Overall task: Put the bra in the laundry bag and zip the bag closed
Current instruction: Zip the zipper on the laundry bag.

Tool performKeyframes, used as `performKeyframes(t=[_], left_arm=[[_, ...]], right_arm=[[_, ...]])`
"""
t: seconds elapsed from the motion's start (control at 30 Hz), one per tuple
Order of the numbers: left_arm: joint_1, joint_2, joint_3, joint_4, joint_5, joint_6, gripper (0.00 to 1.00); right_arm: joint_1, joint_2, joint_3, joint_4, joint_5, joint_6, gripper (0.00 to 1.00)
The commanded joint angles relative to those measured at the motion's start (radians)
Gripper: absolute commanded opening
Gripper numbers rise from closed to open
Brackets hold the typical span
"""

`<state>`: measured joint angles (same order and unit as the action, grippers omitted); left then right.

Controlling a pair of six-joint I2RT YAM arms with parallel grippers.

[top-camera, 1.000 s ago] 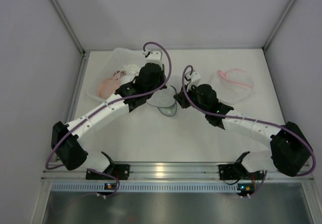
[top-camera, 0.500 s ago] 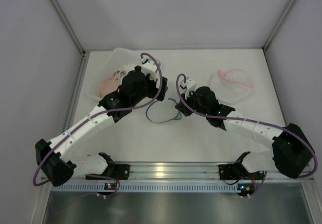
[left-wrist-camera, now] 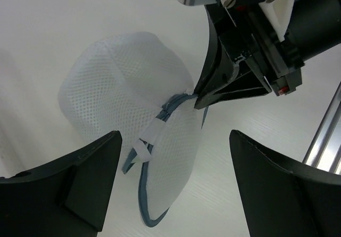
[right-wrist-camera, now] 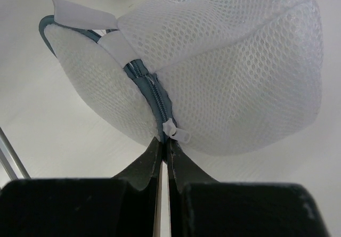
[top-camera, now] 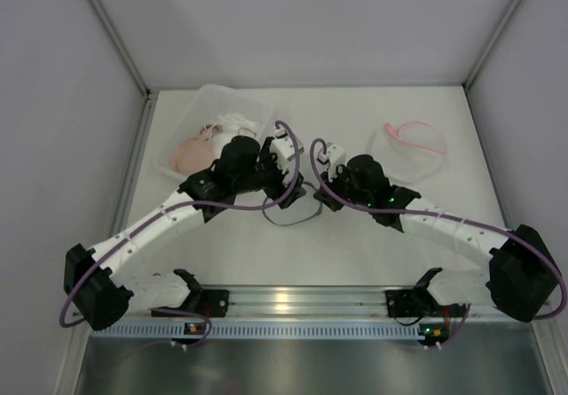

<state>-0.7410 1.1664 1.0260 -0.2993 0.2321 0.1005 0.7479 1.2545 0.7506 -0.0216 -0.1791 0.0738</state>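
Counter [top-camera: 355,253]: two arms, one clear tub [top-camera: 211,102] back left, one pink-trimmed mesh piece [top-camera: 414,142] lying flat back right. One white mesh laundry bag [right-wrist-camera: 240,61] at centre between the wrists, blue-grey zip partly undone. One pinkish bra [top-camera: 189,153] sits in the tub, apart from the bag. Left end effector [left-wrist-camera: 173,136]: fingers spread wide over the bag, holding nothing. Right end effector [right-wrist-camera: 165,144]: tips pressed together, pinching the zip seam just below the white zipper pull [right-wrist-camera: 176,133].
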Motion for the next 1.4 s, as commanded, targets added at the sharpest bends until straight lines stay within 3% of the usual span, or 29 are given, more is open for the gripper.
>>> performKeyframes(t=[0.0, 0.23, 0.5, 0.87, 0.97, 1.1, 1.13, 1.23, 1.3, 1.37], left_arm=[[0.000, 0.059, 0.026, -0.017, 0.108, 0.042, 0.88], [0.000, 0.133, 0.048, -0.020, 0.168, 0.056, 0.85], [-0.003, 0.219, 0.045, -0.011, 0.124, 0.056, 0.81], [-0.004, 0.223, -0.035, 0.166, 0.171, -0.002, 0.80], [-0.006, 0.246, -0.037, 0.166, 0.234, -0.005, 0.71], [-0.017, 0.262, -0.047, 0.170, 0.243, -0.013, 0.48], [-0.018, 0.262, -0.049, 0.176, 0.253, -0.013, 0.35], [-0.021, 0.245, -0.064, 0.196, 0.253, -0.027, 0.10], [-0.021, 0.216, -0.086, 0.210, 0.217, -0.031, 0.01], [-0.021, 0.194, -0.095, 0.226, 0.170, -0.039, 0.00]], right_arm=[[-0.004, -0.053, -0.013, -0.032, -0.025, -0.045, 0.00], [-0.009, -0.110, -0.053, -0.058, -0.045, -0.098, 0.00], [-0.022, -0.158, -0.063, -0.074, -0.071, -0.086, 0.00], [-0.030, -0.202, -0.115, -0.032, -0.162, -0.035, 0.00], [-0.035, -0.205, -0.114, -0.046, -0.142, -0.039, 0.00], [-0.041, -0.211, -0.115, -0.052, -0.122, -0.028, 0.00], [-0.042, -0.210, -0.115, -0.052, -0.123, -0.023, 0.00], [-0.047, -0.218, -0.114, -0.052, -0.096, 0.019, 0.01], [-0.058, -0.230, -0.111, -0.061, -0.088, 0.076, 0.11], [-0.080, -0.259, -0.108, -0.077, -0.094, 0.121, 0.36]])
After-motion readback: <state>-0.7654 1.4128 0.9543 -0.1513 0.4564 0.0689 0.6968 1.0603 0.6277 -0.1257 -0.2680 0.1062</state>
